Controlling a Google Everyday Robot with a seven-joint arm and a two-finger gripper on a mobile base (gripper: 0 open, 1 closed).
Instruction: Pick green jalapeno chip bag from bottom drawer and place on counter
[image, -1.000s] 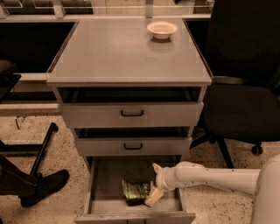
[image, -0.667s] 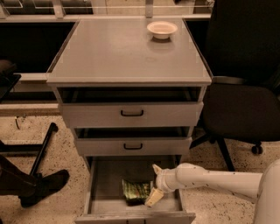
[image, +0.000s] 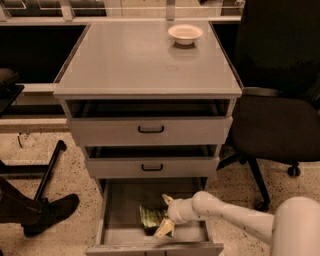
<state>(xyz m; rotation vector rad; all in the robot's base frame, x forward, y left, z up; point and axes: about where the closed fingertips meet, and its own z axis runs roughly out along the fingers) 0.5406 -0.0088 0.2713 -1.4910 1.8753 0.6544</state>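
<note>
Edging left over the last second, the gripper (image: 165, 214) now sits inside the open bottom drawer (image: 120, 200), its two pale fingers (image: 166, 199) spread apart on either side of the right end of the green jalapeno chip bag (image: 151, 218); whether they touch the foil cannot be told. In the single camera view the crumpled, glossy bag lies on the drawer's plain grey floor, about midway across and near the front wall, where it lay before. A smooth white arm (image: 235, 216) reaches in from the lower right, its rounded upper part cut off by the picture's edge and hiding part of the drawer's right side wall. Above, two grey metal drawers (image: 150, 131) with black handles stand slightly open, the middle one overhanging the back of the bottom drawer. A round white bowl (image: 185, 33) rests near the far right corner of the flat grey counter (image: 140, 60). A black office chair (image: 280, 125) stands to the right on speckled flooring (image: 70, 160); dark shapes at the left are hard to make out.
</note>
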